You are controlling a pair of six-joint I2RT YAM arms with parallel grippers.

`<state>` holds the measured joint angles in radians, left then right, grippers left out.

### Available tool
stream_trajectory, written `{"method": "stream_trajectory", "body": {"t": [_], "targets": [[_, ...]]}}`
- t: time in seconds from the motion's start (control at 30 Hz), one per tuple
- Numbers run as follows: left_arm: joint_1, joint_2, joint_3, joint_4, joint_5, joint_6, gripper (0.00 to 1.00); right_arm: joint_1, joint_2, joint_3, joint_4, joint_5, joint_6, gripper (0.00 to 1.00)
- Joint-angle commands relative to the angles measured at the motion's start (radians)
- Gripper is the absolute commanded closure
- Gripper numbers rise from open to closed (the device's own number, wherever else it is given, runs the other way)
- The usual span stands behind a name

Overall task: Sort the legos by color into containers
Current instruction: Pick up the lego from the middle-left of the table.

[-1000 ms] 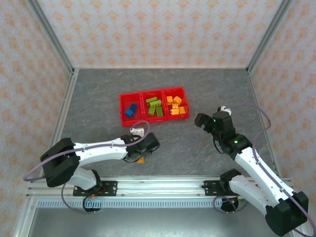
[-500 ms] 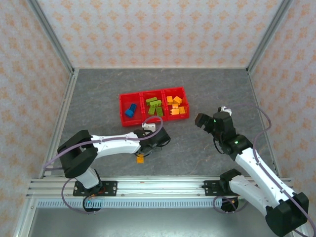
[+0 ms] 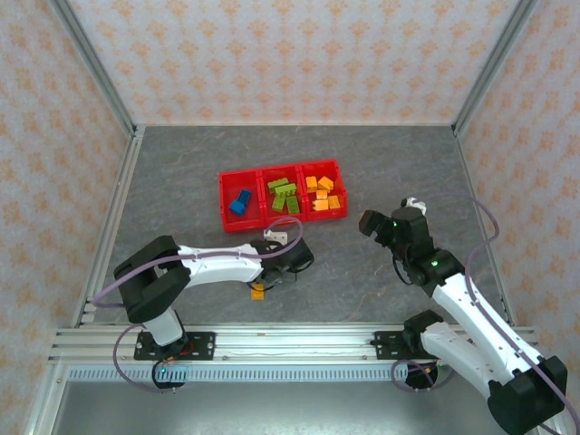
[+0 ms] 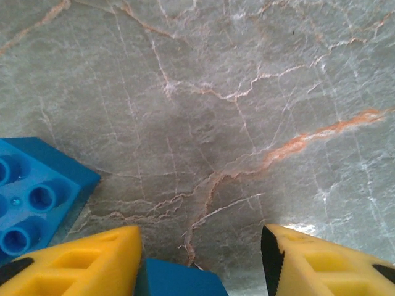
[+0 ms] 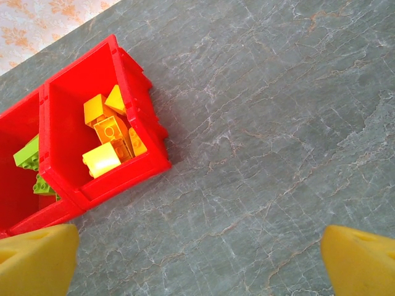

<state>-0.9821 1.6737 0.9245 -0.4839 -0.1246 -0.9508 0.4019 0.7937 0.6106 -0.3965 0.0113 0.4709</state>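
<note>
Blue brick (image 4: 34,200) now at the left gripper (image 4: 199,242), orange brick (image 3: 258,292) passed over
Within the last second the left arm has swung right, off the orange brick, which lies unmoved on the table (image 3: 181,181), well short of the tray (image 3: 281,167). Its jaws have eased a little wider and stand open low over bare table, gripping nothing. The blue brick sits just outside one finger, and a second blue piece (image 4: 179,279) pokes in between them. The right gripper (image 5: 197,259) hangs spread wide and empty beside the tray's orange end, hardly shifted. Blue, green and orange bricks already lie in separate compartments, so I judge blue goes next while the orange stray waits
</note>
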Motion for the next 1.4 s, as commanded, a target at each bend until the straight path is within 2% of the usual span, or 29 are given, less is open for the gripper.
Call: {"method": "stream_trajectory", "body": {"t": [0.0, 0.2, 0.4, 0.53, 0.7, 1.0, 1.13, 1.37], "targets": [[-0.004, -0.017, -0.034, 0.018, 0.027, 0.018, 0.39, -0.005, -0.009, -0.01, -0.009, 0.034, -0.002, 0.0], [-0.004, -0.005, -0.051, 0.029, 0.045, 0.015, 0.39, -0.005, -0.009, -0.009, -0.008, 0.032, 0.0, 0.0], [-0.004, 0.008, -0.037, 0.021, 0.043, 0.013, 0.52, -0.004, -0.009, 0.001, -0.013, 0.035, -0.002, 0.0], [-0.004, 0.005, -0.013, -0.015, 0.011, 0.002, 0.55, -0.005, -0.009, 0.003, -0.016, 0.036, -0.006, 0.0], [-0.002, 0.006, 0.027, -0.06, -0.016, 0.003, 0.66, -0.005, -0.008, 0.008, -0.018, 0.039, -0.008, 0.0], [0.001, -0.066, 0.108, -0.124, -0.087, -0.022, 0.77, -0.004, -0.01, 0.019, -0.013, 0.041, -0.022, 0.0], [0.053, -0.099, 0.19, -0.185, -0.12, 0.024, 0.77, -0.005, -0.008, 0.023, -0.009, 0.047, -0.028, 0.0], [0.234, -0.119, 0.324, -0.26, -0.153, 0.209, 0.77, -0.004, -0.003, 0.031, -0.023, 0.055, -0.035, 0.0]]}}
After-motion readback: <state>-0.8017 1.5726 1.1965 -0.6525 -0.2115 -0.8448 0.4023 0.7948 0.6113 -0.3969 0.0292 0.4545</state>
